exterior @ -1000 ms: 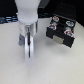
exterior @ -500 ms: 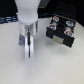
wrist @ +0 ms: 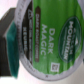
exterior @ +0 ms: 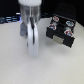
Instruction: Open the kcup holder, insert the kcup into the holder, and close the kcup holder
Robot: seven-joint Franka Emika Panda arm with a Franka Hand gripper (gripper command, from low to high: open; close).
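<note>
The kcup (wrist: 50, 35) fills the wrist view: a white cup whose green lid reads "Dark Magic". A teal-padded finger (wrist: 10, 36) presses against its rim. In the exterior view my gripper (exterior: 31, 40) hangs from the white arm over the table, shut on the pale round kcup (exterior: 33, 49), which is held low, just above the surface. The kcup holder (exterior: 62, 30), a black box with pale grey details, stands on the exterior view's right, apart from the gripper. Whether its lid is open I cannot tell.
The pale table (exterior: 45, 70) stretches toward the front. A small grey part of the gripper shows on the exterior view's left. The background is dark.
</note>
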